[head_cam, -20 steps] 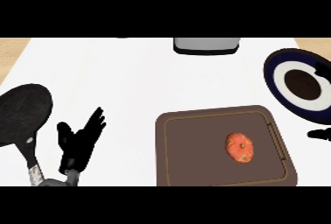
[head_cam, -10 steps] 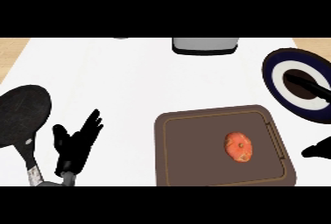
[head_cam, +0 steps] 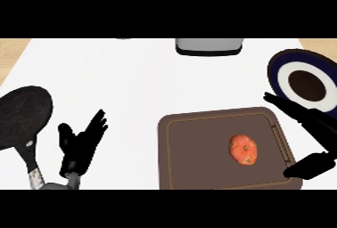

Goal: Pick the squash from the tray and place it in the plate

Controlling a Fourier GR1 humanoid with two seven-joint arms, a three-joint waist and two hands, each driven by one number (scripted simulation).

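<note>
An orange squash (head_cam: 244, 150) lies on the brown tray (head_cam: 197, 153), right of the tray's middle. The plate (head_cam: 289, 67), dark blue at the rim with a white ring and a dark centre, sits at the right edge, beyond the tray. My right hand (head_cam: 309, 129) hangs over the tray's right rim, fingers straight and pointing up-left, thumb low at the tray's near right corner; it holds nothing and is apart from the squash. My left hand (head_cam: 80, 144) rests open on the counter left of the tray, fingers up.
A black frying pan (head_cam: 23, 113) lies at the left edge, its handle (head_cam: 31, 167) running toward me beside my left hand. A grey container (head_cam: 208, 46) stands at the counter's far edge. Wood floor shows at the upper corners.
My right hand has come in from the right edge and now reaches over the tray's right rim, closer to the squash. The left hand has barely shifted.
</note>
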